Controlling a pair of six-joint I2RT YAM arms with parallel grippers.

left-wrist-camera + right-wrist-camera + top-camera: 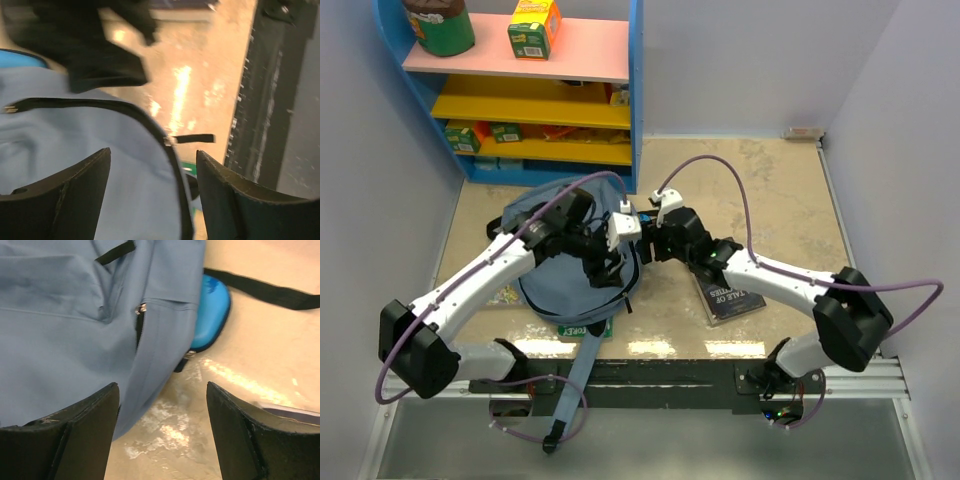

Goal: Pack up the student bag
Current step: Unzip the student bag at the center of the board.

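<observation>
Blue shelf unit [636, 100] stands on beige table [775, 190].

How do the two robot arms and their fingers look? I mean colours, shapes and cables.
The left arm and right arm have white tubular links and bulky black joints. A thin purple cable loops along each. The fingers are dark, broad, tapered plates.

Some txt legible; book [728, 297] title partly readable.

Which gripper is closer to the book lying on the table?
Right. The right gripper hangs at the edge of the backpack, just left of the book; the left gripper is farther left, over the backpack itself.
</observation>
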